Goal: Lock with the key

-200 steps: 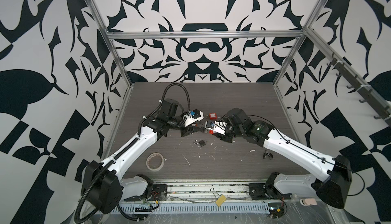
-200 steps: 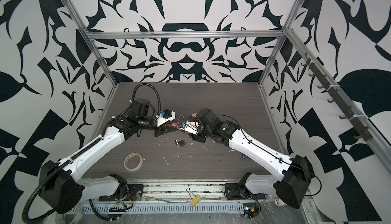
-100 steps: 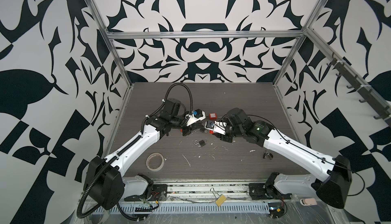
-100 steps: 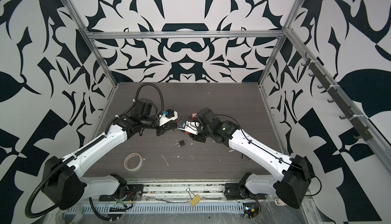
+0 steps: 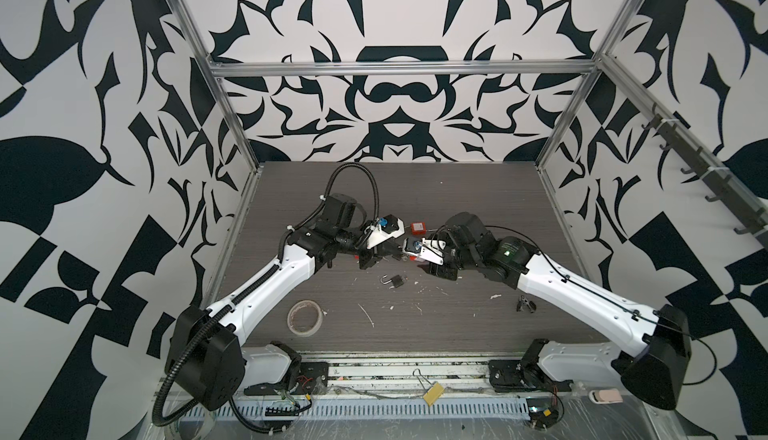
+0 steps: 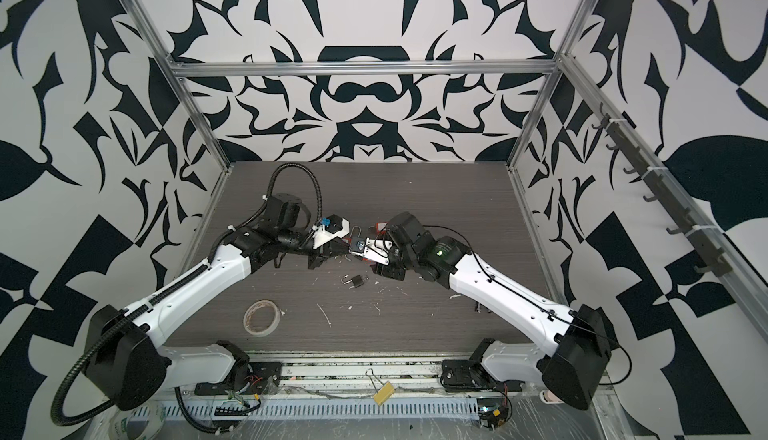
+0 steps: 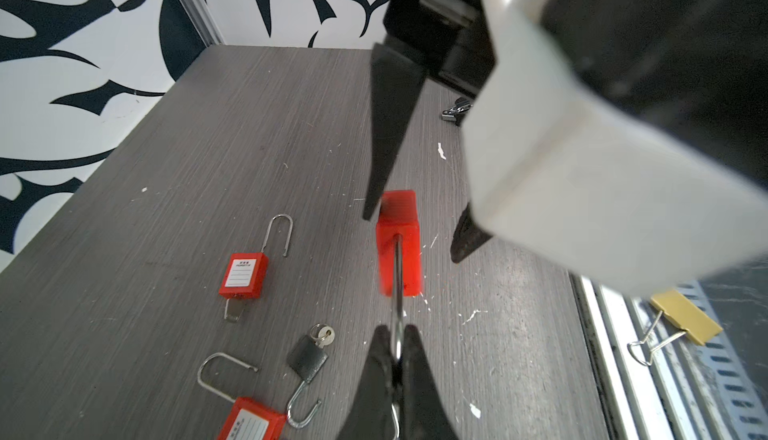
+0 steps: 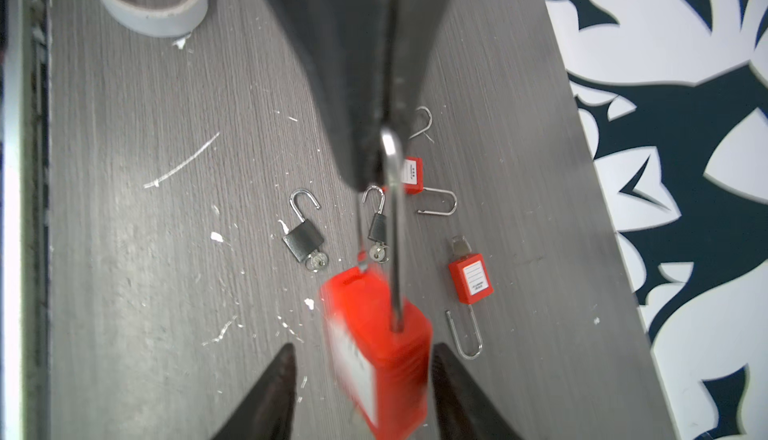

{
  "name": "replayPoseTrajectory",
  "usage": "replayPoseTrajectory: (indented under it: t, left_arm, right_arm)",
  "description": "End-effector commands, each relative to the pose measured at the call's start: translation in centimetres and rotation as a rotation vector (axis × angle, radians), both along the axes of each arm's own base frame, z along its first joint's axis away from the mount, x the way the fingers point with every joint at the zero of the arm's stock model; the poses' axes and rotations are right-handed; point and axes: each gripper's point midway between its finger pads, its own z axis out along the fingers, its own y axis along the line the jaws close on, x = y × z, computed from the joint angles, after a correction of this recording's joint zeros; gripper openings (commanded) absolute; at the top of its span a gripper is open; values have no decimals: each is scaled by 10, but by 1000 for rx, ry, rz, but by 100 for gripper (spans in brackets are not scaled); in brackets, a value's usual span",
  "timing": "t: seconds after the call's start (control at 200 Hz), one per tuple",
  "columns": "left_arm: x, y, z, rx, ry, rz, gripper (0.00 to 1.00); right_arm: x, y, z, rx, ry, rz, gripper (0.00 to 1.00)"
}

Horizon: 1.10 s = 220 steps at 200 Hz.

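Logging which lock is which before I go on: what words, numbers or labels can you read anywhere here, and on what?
Nothing reads clearly.
Held red padlock: white label, motion-blurred, unreadable.
Red padlock with key in it: white label, printed heading above ruled lines, too small to read.
Other red padlock: white label, print too small to read.

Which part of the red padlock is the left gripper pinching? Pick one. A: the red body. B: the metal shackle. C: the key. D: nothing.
B: the left wrist view shows the left gripper shut on the shackle, with the body of the red padlock out beyond its tips.
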Motion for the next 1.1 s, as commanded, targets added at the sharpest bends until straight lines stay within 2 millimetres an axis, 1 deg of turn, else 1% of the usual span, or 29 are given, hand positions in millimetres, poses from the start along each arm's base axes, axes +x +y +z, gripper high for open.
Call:
replayPoseTrajectory:
  t: [0.0, 0.045, 0.07, 0.08, 0.145, 0.225, 0.255, 0.26, 0.27, 0.3, 0.46, 0.6, 0.66, 0.89, 0.975, 1.06, 1.095]
  left_arm:
    - [-12, -4, 10, -43, 44, -46, 0]
    - [-12, -4, 11, -50, 51, -45, 0]
    - [-13, -4, 12, -55, 54, -46, 0]
    - [-13, -4, 12, -56, 55, -47, 0]
    - [-15, -5, 14, -72, 60, -48, 0]
    - [-17, -6, 15, -91, 73, -59, 0]
    - [-18, -7, 15, -96, 77, -64, 0]
    - [-20, -5, 20, -106, 64, -66, 0]
    - [-22, -4, 24, -113, 54, -68, 0]
    - [-24, -4, 27, -122, 48, -75, 0]
    - [-33, -2, 30, -139, 38, -103, 0]
    - [-40, -1, 31, -153, 42, -132, 0]
    - [-42, -1, 31, -158, 42, -141, 0]
    - [-47, -1, 33, -168, 26, -160, 0]
    - [-48, -2, 33, -171, 28, -169, 0]
    - [-50, -3, 33, -171, 31, -177, 0]
    - [-50, -3, 33, -171, 32, -176, 0]
  right_arm:
    - [4, 5, 29, 57, -32, -11, 72]
    - [2, 4, 31, 56, -19, -11, 76]
    - [1, 4, 34, 58, -14, -14, 89]
    - [1, 4, 35, 57, -13, -15, 91]
    - [-3, 1, 37, 47, 4, -12, 92]
    - [-5, -6, 34, 15, 8, -16, 92]
    - [-5, -9, 33, 10, 10, -20, 91]
    - [-5, -10, 33, 10, 11, -20, 91]
    - [-6, -11, 33, 11, 11, -21, 90]
    - [-6, -13, 34, 13, 12, -24, 89]
    - [-12, -21, 37, 28, 25, -7, 81]
    - [-22, -19, 37, 18, 75, 27, 73]
    - [-23, -19, 35, 13, 92, 34, 67]
    - [-37, -11, 37, 39, 160, 92, 56]
    - [-41, -10, 36, 42, 178, 108, 49]
    - [-43, -10, 38, 44, 181, 123, 47]
    - [-44, -9, 39, 49, 183, 130, 44]
